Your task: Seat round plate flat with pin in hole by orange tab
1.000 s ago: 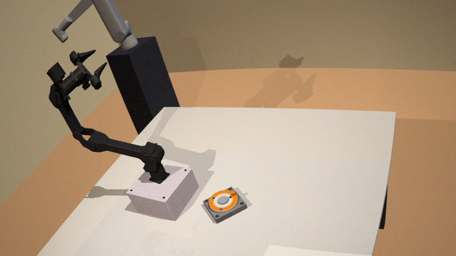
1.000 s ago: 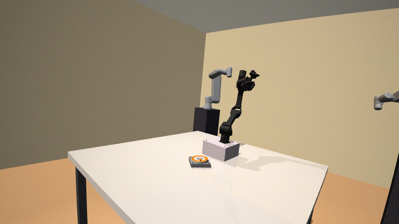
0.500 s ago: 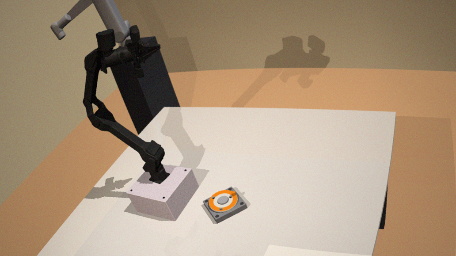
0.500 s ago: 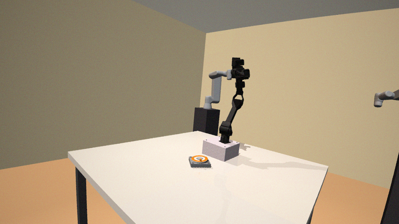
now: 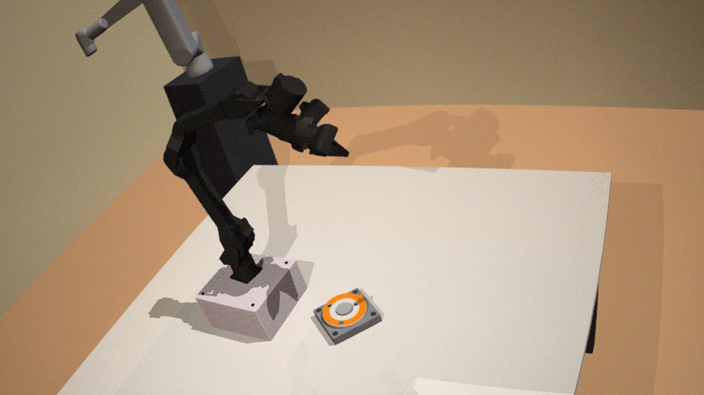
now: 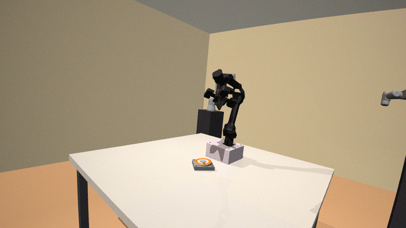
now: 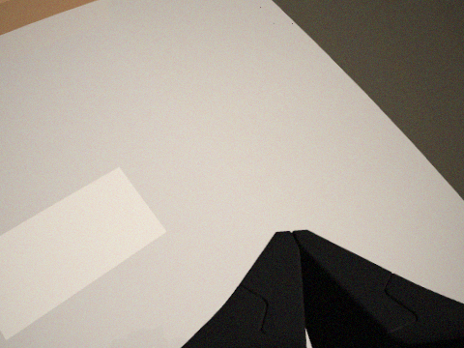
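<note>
Plate sits in its base on the tabletop, at the pedestal's 3 o'clock. Gripper hangs clenched, empty, high toward 12 o'clock, well apart.

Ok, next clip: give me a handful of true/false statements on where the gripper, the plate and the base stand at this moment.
1. The gripper is shut with nothing between its fingers. True.
2. The gripper is touching the round plate. False: it hangs high above the far side of the table, well away from the plate.
3. The plate lies on the grey base, which stands beside the arm's pale mounting block. True.
4. The wrist view shows the plate between the fingers. False: it shows only the closed fingertips over bare table top.
5. The plate's orange tab points toward the mounting block. False: it points away from it.
</note>
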Robot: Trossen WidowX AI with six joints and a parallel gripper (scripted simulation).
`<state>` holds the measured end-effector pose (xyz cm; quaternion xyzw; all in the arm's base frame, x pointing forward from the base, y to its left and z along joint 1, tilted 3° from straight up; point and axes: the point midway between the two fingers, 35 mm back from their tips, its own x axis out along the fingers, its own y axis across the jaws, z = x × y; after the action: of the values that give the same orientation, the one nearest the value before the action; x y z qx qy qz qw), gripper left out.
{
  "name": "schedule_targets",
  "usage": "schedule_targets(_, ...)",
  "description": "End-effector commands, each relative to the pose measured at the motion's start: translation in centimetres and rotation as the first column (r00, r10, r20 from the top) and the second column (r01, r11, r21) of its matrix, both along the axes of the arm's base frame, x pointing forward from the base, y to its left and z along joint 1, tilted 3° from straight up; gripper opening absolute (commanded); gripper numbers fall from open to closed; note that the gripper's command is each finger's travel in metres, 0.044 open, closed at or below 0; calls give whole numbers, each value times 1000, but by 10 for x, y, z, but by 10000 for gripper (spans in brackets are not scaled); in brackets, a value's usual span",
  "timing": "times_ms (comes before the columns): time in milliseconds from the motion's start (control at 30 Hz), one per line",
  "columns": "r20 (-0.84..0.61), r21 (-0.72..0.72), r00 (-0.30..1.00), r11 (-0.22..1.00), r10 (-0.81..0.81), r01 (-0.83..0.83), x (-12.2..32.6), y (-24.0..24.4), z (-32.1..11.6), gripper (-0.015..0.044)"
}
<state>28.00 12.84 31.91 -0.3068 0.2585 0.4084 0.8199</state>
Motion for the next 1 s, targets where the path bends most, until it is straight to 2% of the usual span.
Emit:
schedule_targets(0, -158, -16, 978, 991, -136, 135, 23, -8, -45, 0)
schedule_targets(100, -350, -81, 879, 945, -324, 316, 47, -23, -114, 0)
schedule_targets(200, -472, -169, 744, 877, -473, 450, 54, -39, -170, 0)
schedule_targets(267, -499, -201, 694, 849, -518, 489, 55, -43, -186, 0)
schedule_targets(400, -566, -413, 370, 641, -737, 647, 41, -71, -269, 0)
schedule_targets(433, -563, -443, 323, 608, -760, 659, 38, -75, -279, 0)
schedule_targets(700, -562, -452, 308, 597, -768, 663, 34, -71, -283, 0)
schedule_targets(967, -562, -452, 308, 597, -768, 662, 34, -67, -329, 0)
